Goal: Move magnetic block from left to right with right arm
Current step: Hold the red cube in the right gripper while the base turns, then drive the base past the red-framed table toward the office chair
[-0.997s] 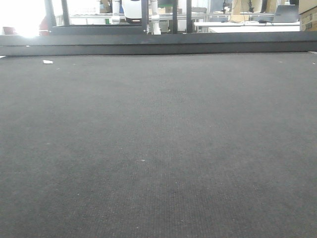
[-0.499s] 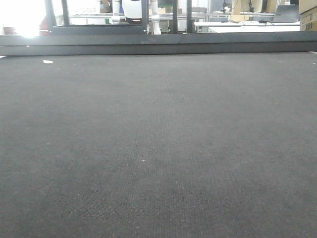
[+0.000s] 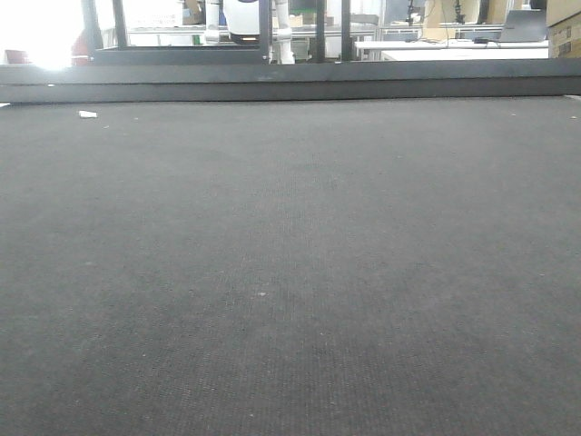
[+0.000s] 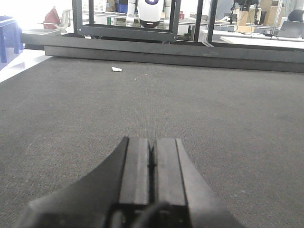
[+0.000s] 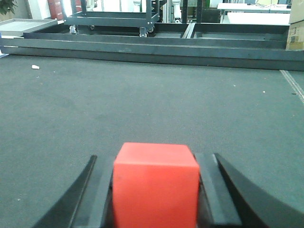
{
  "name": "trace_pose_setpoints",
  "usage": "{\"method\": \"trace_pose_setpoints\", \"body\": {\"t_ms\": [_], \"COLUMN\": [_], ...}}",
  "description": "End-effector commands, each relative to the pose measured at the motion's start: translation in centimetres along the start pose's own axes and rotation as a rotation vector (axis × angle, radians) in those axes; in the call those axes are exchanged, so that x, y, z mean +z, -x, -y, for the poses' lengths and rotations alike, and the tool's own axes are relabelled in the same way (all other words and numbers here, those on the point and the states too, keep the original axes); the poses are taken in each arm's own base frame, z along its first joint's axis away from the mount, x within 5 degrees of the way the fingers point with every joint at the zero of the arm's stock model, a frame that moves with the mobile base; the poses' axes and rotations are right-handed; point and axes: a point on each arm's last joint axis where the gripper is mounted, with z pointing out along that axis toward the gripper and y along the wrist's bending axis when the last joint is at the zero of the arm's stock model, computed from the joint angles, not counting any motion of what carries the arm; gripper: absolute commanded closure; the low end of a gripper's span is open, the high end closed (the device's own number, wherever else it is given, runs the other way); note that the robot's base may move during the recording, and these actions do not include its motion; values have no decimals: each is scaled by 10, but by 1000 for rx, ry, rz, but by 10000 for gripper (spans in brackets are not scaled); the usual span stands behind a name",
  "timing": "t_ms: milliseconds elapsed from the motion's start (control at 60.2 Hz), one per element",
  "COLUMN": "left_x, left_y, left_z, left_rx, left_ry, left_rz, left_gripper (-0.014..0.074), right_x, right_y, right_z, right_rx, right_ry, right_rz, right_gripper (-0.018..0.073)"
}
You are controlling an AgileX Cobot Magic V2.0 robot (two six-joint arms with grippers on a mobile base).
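Note:
In the right wrist view a bright red magnetic block (image 5: 156, 185) fills the space between the two black fingers of my right gripper (image 5: 156, 164), which is shut on it well above the dark mat. My left gripper (image 4: 152, 142) shows in the left wrist view with its two pads pressed together and nothing between them. The front-facing view shows only the dark mat (image 3: 290, 272); neither the block nor the arms appear there.
A small white scrap (image 3: 87, 113) lies on the mat near its far left edge. A low black frame rail (image 3: 290, 86) runs along the mat's far side, with tables and racks behind it.

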Motion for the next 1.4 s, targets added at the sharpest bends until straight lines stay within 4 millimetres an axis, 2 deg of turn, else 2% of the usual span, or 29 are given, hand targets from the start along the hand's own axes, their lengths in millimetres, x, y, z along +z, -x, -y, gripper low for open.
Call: {"method": "trace_pose_setpoints", "body": {"t_ms": [0,1379], "left_x": [-1,-1], "left_y": [6,6], "left_z": [0,0], "left_rx": [-4,-4], "left_ry": [-3,-3], "left_rz": [94,93], "left_gripper": [713,713], "right_x": [-1,-1], "right_y": [15,14], "right_z": [-1,-1], "right_rx": [-16,-17], "right_ry": [3,3], "right_rz": [100,96], "right_gripper": [430,430]}}
